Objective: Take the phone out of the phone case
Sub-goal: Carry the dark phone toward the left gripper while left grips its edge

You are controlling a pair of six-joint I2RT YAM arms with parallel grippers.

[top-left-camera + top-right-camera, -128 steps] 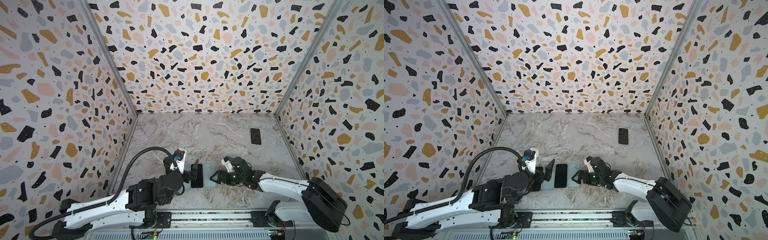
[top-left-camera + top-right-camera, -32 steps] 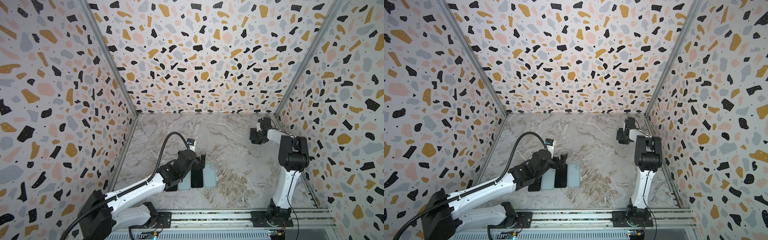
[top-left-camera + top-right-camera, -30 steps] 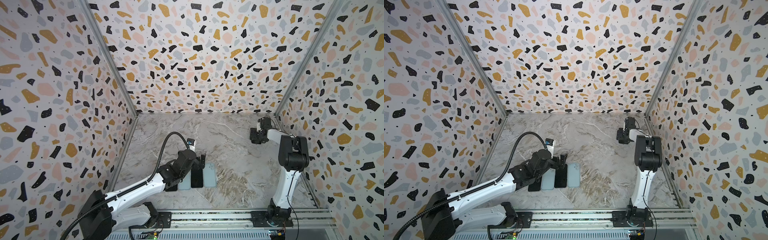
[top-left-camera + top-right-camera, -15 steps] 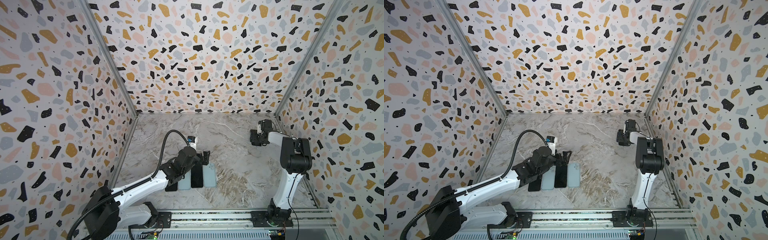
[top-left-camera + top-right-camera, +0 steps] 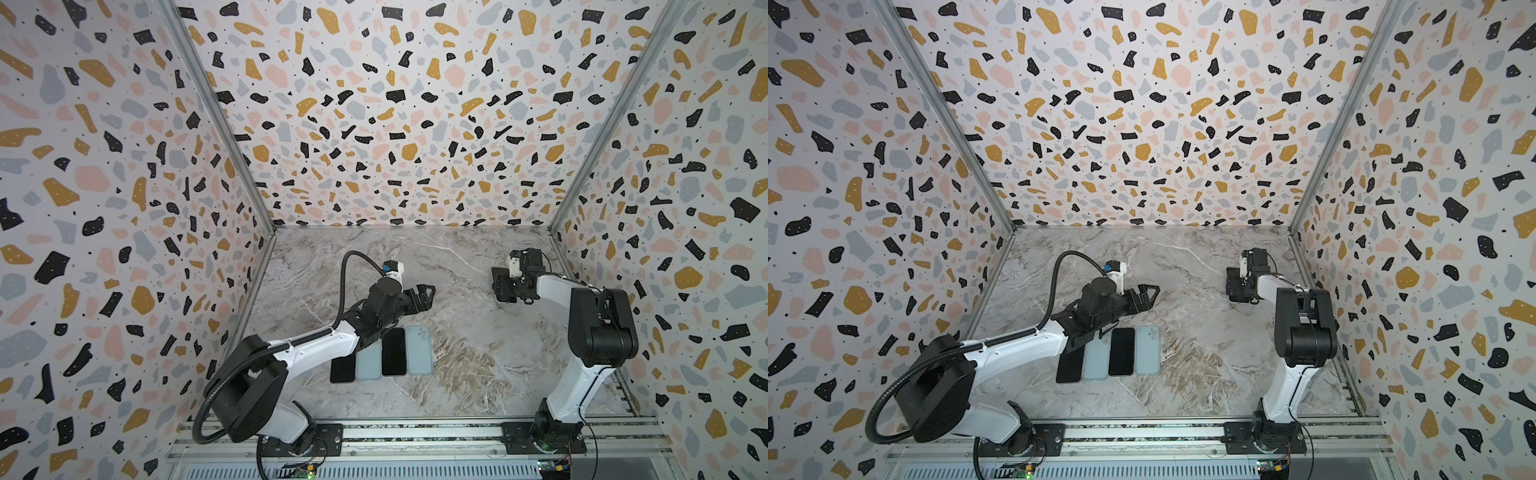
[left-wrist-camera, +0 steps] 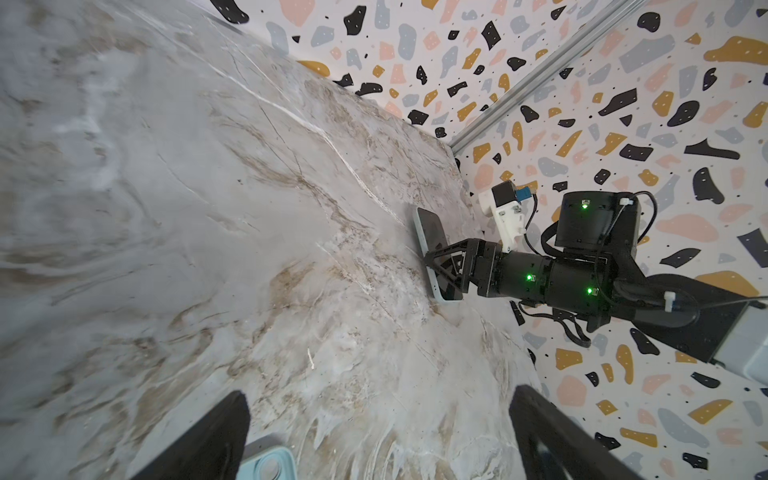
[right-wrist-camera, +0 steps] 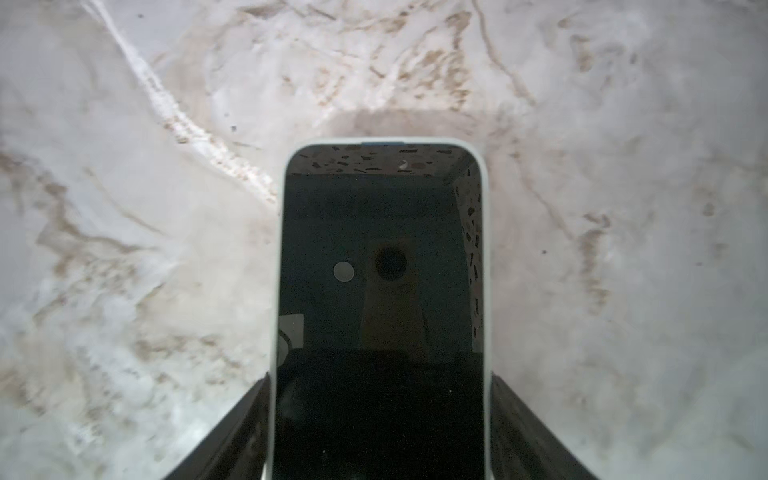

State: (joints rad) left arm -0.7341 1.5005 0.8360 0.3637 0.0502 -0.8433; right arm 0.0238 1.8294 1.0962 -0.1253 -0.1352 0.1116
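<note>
The phone (image 7: 380, 291), a dark screen inside a pale phone case (image 7: 275, 291), is at the far right of the marble table in both top views (image 5: 501, 286) (image 5: 1235, 286). My right gripper (image 7: 378, 415) is shut on it, one finger pressed against each long side of the case. The left wrist view shows that grip from the side, with the phone (image 6: 434, 245) tilted at the table surface. My left gripper (image 5: 422, 296) (image 6: 378, 440) hovers open and holds nothing, beyond the far end of a row of phones and cases.
Lying side by side near the front are a black phone (image 5: 343, 369), a pale blue case (image 5: 370, 363), another black phone (image 5: 393, 351) and another pale blue case (image 5: 419, 350). Patterned walls enclose the table (image 5: 478, 353); the right wall is close to my right gripper.
My left gripper has come lower and swung toward the table's middle, staying open. My right gripper has moved from beside the row over to the far right and closed on the cased phone there.
</note>
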